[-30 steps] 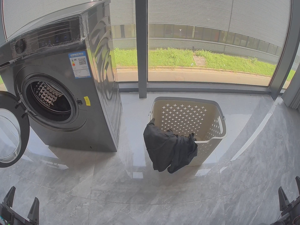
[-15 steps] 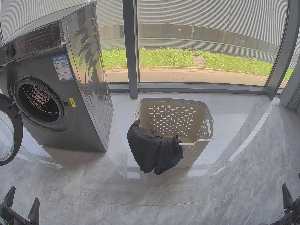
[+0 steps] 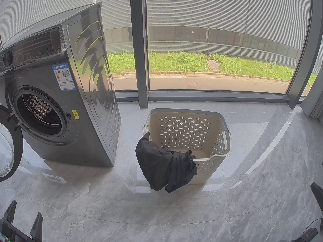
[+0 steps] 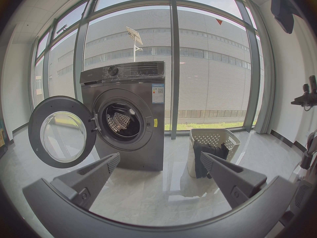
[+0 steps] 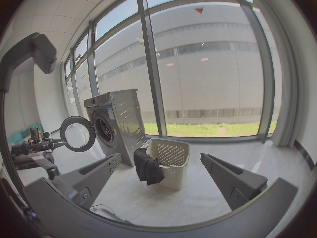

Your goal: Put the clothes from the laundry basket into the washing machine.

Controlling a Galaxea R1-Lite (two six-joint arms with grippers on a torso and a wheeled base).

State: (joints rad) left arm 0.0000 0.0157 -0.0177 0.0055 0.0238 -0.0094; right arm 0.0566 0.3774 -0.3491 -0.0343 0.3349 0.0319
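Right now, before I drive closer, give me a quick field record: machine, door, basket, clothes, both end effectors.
laundry basket: upright on the floor
black clothes: draped over the laundry basket's near-left rim, hanging down outside
washing machine: standing left of the laundry basket
door: swung open to the left
drum: no clothes in the visible part
left end effector: open, empty, well short of the laundry basket
right end effector: open, empty
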